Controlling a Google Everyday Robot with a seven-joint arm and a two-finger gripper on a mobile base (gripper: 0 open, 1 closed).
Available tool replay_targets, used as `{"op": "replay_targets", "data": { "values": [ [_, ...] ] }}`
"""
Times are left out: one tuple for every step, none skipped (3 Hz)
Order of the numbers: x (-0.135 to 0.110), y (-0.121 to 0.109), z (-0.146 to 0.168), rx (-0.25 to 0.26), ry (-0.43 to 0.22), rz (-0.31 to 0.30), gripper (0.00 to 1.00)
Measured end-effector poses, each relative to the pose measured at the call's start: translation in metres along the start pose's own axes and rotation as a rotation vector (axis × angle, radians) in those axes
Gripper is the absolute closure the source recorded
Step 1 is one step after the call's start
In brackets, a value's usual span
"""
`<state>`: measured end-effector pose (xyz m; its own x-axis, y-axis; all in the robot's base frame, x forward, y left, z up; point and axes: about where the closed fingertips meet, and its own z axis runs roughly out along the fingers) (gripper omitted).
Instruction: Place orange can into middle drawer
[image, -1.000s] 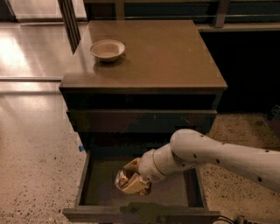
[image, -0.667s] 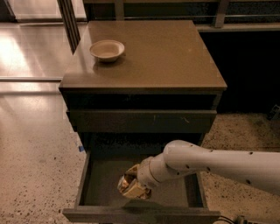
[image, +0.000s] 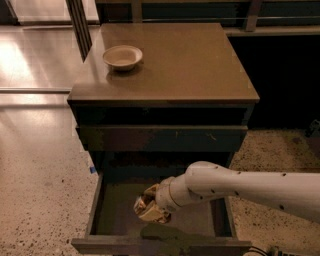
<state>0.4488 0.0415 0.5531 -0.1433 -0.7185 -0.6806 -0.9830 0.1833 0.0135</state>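
The middle drawer (image: 94, 212) is pulled open at the bottom of the view, a dark tray with thin side walls. My gripper (image: 150, 209) reaches in from the right on a white arm and sits low over the drawer floor, left of centre. It is shut on the orange can (image: 144, 204), which shows as a gold-brown mottled shape between the fingers. I cannot tell whether the can touches the drawer floor.
A round beige bowl (image: 122, 56) stands on the brown cabinet top (image: 195, 65) at its back left. The upper drawer (image: 160, 138), with light scuffs on its front, is shut. A speckled floor lies on both sides, and dark railing posts stand behind.
My arm has sunk a little lower into the open drawer. The gripper, still holding the can, stays at nearly the same spot, slightly nearer the drawer front.
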Motion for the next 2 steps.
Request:
{"op": "replay_targets", "data": {
  "values": [
    [0.003,-0.015,0.02,0.004,0.0,-0.022,1.0],
    [0.008,-0.053,0.062,0.008,0.018,-0.053,1.0]
  ]
}}
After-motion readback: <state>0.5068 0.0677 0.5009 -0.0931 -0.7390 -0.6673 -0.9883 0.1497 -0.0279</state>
